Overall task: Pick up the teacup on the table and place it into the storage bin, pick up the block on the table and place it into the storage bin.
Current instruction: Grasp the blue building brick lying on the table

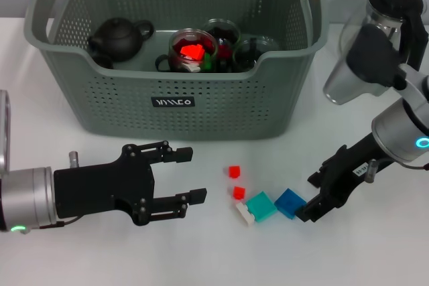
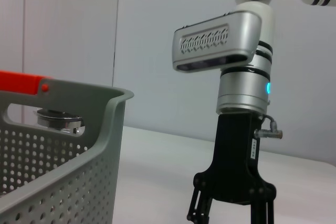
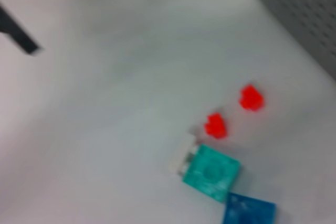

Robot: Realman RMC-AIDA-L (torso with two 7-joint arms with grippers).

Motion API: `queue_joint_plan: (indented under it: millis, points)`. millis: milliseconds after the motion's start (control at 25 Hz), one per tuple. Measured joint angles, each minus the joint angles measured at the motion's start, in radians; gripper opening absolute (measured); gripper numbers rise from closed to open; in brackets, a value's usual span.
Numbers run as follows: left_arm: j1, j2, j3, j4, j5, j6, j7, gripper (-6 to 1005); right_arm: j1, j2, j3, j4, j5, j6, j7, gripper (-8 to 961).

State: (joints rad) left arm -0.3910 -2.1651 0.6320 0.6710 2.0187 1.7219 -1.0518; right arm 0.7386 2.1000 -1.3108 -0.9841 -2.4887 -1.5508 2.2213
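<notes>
Head view, lower part of the frame. The left gripper hovers well above the table at lower left, its two fingers spread wide and holding nothing. At lower right the right gripper reaches down beside the blocks; its fingers are apart.

Between the two grippers, right of centre, lies the cluster of blocks: a white block touching a teal block, a blue block just beside the teal one and nearest the right gripper, and two small red blocks a little farther back.

Upper half of the frame: the bin, grey and perforated, already holding a black teapot and several glass cups, one showing a red block inside. No teacup is seen on the table, so the block step appears to be the one in hand.

Judgement for that step: the right gripper is best placed for the blue block. It should straddle that block alone, fingers on two opposite flat sides, clear of the teal neighbour, descend squarely and close fully before lifting. The lift must clear the bin's near wall, and release should fall over a free spot, away from the glassware.
</notes>
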Motion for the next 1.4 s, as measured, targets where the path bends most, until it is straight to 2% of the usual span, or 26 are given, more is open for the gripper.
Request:
queue_joint_plan:
  millis: [120, 320, 480, 960, 1400]
  points:
    - [0.002, 0.000, 0.000, 0.000, 0.000, -0.001, 0.001, 706, 0.001, 0.001, -0.049, -0.001, -0.013, 0.036, 0.069, 764]
    - [0.005, 0.001, 0.000, -0.001, 0.000, -0.004, 0.005, 707, -0.002, 0.000, -0.152, -0.057, -0.016, 0.044, 0.169, 831]
    - [0.006, 0.002, 0.000, -0.001, 0.000, -0.011, 0.005, 708, -0.007, 0.000, -0.230, -0.104, -0.018, 0.038, 0.213, 828]
    - [0.008, 0.006, -0.002, 0.003, 0.007, -0.011, 0.006, 705, -0.003, 0.002, -0.281, -0.110, -0.034, 0.061, 0.255, 824]
    - [0.021, 0.005, -0.002, 0.000, 0.020, 0.018, 0.080, 702, 0.008, 0.003, -0.358, -0.103, -0.043, 0.099, 0.284, 823]
